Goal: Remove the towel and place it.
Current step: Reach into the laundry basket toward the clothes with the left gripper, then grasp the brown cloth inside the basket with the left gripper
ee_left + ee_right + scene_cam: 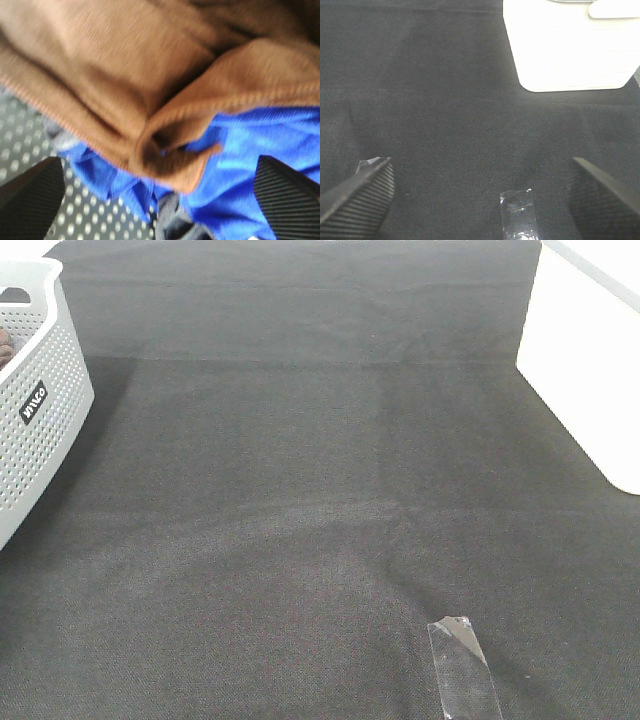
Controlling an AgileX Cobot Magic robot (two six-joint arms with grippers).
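- The large brown plush towel point(125, 75) lies crumpled inside the white perforated plastic basket point(40, 410), which sits at the far left edge of the dark grey cloth-covered desk point(320, 490). The high view shows only a sliver of brown over the rim.
- The left jaws are spread wide and hang directly over a folded hem of the towel, gripping nothing. The right jaws are also spread, empty over bare desk near a strip of clear tape point(519, 215) and well apart from the basket.
- The main risk is a mixed grab. A bright blue cloth point(250, 160) lies directly under the towel's fold, with a bit of grey fabric point(172, 225) beside it. A deep close would likely pinch these as well and drag them out.
- A shallow pinch on the rolled hem alone could slip, since plush pile gives little purchase.
- The towel looks bulky against the basket, so a lift by one point may snag it on the rim or tip the light basket, which stands close to the desk edge.
- The left wrist view is blurred, so how deep the jaws sit over the fold is hard to judge.
- A trailing end could sweep the tape or brush the white plastic box point(590, 370) at the far right when the towel is laid down.
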